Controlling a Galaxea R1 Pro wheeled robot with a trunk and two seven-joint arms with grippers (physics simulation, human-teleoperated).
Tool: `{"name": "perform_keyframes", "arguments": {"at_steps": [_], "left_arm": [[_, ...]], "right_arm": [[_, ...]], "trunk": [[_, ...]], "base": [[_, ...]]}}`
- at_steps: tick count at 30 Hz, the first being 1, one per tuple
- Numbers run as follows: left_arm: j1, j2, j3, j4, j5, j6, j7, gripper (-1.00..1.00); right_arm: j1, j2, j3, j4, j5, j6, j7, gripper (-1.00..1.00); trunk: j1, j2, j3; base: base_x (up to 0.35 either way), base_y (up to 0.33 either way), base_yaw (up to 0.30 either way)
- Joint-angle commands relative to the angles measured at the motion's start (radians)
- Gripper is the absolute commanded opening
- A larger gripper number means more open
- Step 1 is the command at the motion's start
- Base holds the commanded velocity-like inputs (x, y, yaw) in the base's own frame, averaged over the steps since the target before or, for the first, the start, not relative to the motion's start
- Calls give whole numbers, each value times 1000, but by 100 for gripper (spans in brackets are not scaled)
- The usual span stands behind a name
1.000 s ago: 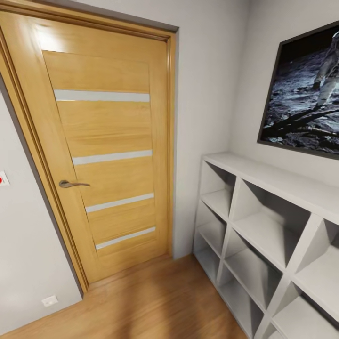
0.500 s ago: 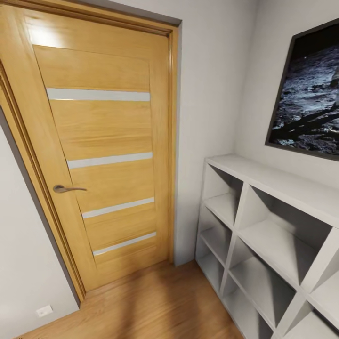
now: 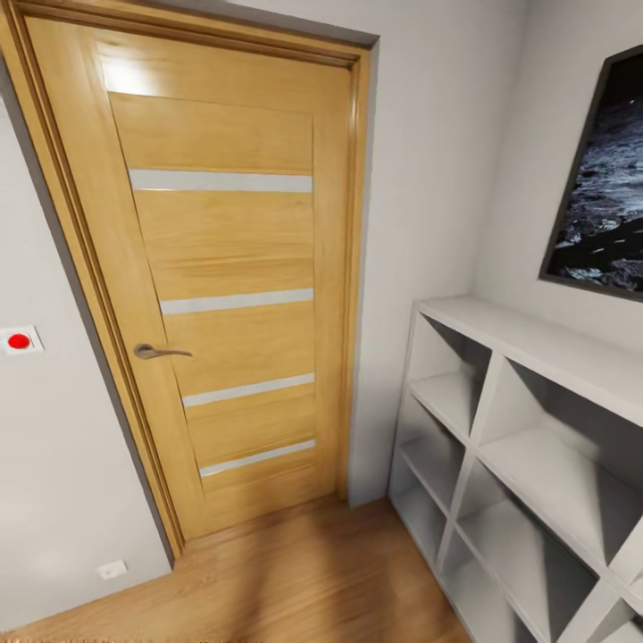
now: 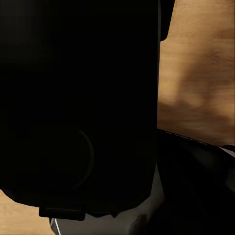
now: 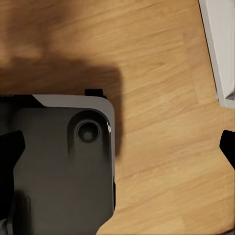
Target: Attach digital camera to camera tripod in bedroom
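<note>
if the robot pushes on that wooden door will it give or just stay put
Probably it stays put: the door sits shut, flush in its frame, so the latch likely holds until the lever handle is turned. It looks like a stiff, solid wood panel, so it should not flex. Once unlatched, it would likely swing rather than slide.
</note>
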Motion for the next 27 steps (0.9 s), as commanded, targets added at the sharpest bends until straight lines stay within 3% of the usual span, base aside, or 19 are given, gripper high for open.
{"name": "perform_keyframes", "arguments": {"at_steps": [1, 27], "left_arm": [[-1, 0, -8, 2, 8, -3, -5, -100], [-1, 0, -8, 2, 8, -3, -5, -100]], "right_arm": [[-1, 0, -6, 3, 8, -6, -3, 100], [-1, 0, -6, 3, 8, -6, -5, 100]], "trunk": [[0, -1, 0], [0, -1, 0]], "base": [[0, 0, 198], [0, 0, 198]]}}
